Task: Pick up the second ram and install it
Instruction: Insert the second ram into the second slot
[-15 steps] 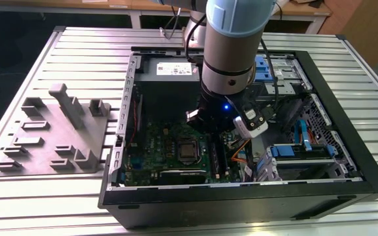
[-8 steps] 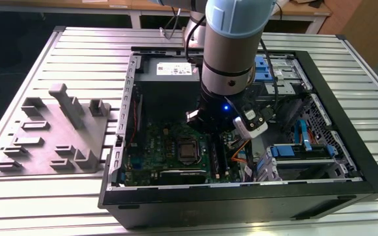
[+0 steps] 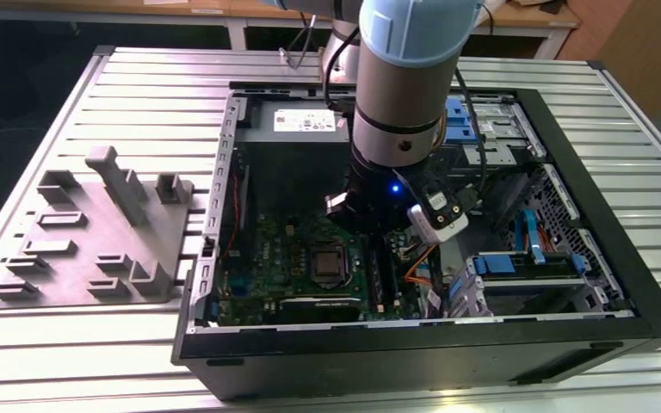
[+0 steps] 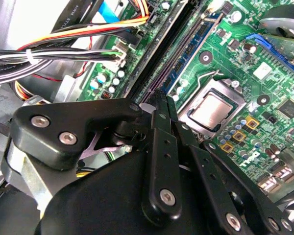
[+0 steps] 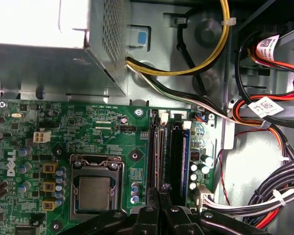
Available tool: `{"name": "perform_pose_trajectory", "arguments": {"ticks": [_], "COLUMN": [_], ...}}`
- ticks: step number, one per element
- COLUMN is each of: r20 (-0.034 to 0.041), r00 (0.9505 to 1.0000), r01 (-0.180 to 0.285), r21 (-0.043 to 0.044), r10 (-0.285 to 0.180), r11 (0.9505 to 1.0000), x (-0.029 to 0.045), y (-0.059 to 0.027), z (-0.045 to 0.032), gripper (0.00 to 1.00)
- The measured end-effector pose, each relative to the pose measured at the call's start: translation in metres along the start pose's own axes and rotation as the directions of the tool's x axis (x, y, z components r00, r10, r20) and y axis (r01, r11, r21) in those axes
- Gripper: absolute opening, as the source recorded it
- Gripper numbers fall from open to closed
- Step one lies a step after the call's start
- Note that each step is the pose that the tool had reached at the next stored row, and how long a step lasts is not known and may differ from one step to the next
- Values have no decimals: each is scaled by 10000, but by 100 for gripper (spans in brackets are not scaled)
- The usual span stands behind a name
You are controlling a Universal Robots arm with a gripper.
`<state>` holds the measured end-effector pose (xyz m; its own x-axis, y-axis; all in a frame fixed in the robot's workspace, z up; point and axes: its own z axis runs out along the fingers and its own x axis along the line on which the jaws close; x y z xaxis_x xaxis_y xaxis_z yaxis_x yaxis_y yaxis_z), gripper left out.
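Looking down on the second ram [image 5: 159, 154], standing on edge in one of the long slots of the motherboard [image 5: 112, 132], just beside the CPU socket [image 5: 95, 191] and directly under the pincer [image 5: 162, 191]. Closed at the tips there, with no gap to be seen; impossible to tell whether pinching the stick's top edge or only bearing on it, or whether fully seated yet. Probably light and stiff but thin, so easily cracked by twisting; best held by the long top edge, near the middle, keeping off the chips and contacts, and pushed straight down only. Tight quarters: deep inside the open computer case [image 3: 423, 353], close to bundled cables [image 5: 279, 183] on one side. Outside, on the slatted tabletop [image 3: 158, 95], a grey moulded tray [image 3: 66, 258], well apart
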<state>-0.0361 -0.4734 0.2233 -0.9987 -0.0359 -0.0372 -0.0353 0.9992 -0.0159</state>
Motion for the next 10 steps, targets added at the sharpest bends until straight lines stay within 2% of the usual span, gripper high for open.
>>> {"name": "perform_pose_trajectory", "arguments": {"ticks": [6,10], "r20": [-1,-4], "r00": [10000,9995], "r01": [-45,-313], "r21": [2,11], "r10": [45,313], "r11": [10000,9995], "x": [0,0], "y": [0,0], "z": [1,3], "gripper": [12,12]}}
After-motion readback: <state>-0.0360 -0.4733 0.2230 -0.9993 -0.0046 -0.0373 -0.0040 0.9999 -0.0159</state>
